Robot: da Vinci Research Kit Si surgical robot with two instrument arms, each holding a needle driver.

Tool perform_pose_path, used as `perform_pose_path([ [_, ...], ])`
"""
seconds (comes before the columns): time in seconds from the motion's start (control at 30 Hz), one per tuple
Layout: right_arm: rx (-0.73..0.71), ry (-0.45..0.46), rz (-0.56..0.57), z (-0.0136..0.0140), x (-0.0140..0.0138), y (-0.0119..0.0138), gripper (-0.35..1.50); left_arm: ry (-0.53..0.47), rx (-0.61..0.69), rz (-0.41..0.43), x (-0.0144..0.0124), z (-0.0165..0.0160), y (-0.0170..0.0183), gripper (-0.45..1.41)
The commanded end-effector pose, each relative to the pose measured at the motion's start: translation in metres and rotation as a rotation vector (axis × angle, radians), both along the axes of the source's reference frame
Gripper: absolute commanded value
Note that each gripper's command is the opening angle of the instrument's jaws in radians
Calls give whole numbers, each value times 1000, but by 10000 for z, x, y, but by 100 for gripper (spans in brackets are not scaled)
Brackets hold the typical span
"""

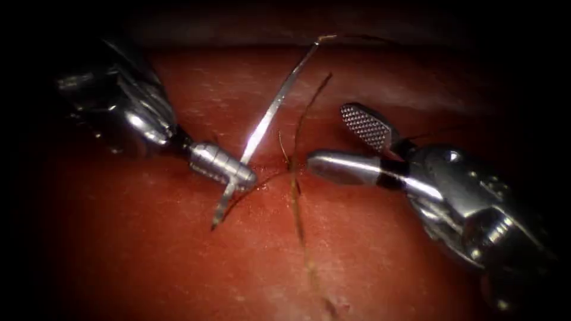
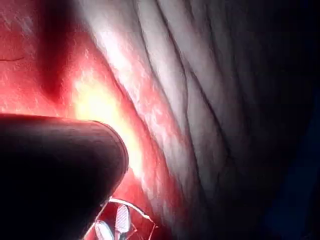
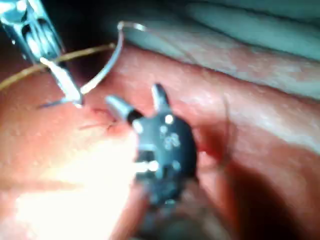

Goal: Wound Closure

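Observation:
My left tool (image 1: pixel 245 175) comes in from the left and is shut on the curved needle (image 1: pixel 270 113), about a quarter of the way up from its point. The point hangs just over the tissue (image 1: pixel 148 255) left of the cut (image 1: pixel 297 220), and the needle appears free of the tissue. Its tail rises to the back, where the thread (image 1: pixel 306 110) joins it. A strand runs down across the cut and on toward the front. My right tool (image 1: pixel 327 135) is open just right of the cut, holding nothing. In the right wrist view the right tool (image 3: pixel 132 95) gapes beside the needle (image 3: pixel 102 70).
The cut lies between the two tools, with red fluid wet around it. The left tool's dark shaft (image 2: pixel 55 175) lies over brightly lit tissue (image 2: pixel 165 100). A pale fold of tissue (image 3: pixel 240 55) rises behind the wound.

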State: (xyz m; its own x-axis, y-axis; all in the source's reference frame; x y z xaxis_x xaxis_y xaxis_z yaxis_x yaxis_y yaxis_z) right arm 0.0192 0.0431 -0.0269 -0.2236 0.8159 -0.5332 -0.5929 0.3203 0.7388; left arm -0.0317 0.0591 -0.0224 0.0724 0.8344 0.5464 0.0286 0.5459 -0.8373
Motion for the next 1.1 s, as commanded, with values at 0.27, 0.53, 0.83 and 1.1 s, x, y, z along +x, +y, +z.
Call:
perform_pose_path([
  [0.27,20,112,81,5,17,10,101,-42,-18,-11,-18,15,-13,-35],
  [0.53,45,163,121,5,26,10,83,-81,-24,15,-29,13,-21,-35],
  [0.83,121,260,97,5,25,7,-35,-95,-31,38,-35,11,-25,-35],
  [1.1,131,239,92,9,11,2,-35,-96,-35,38,-38,10,-20,4],
])
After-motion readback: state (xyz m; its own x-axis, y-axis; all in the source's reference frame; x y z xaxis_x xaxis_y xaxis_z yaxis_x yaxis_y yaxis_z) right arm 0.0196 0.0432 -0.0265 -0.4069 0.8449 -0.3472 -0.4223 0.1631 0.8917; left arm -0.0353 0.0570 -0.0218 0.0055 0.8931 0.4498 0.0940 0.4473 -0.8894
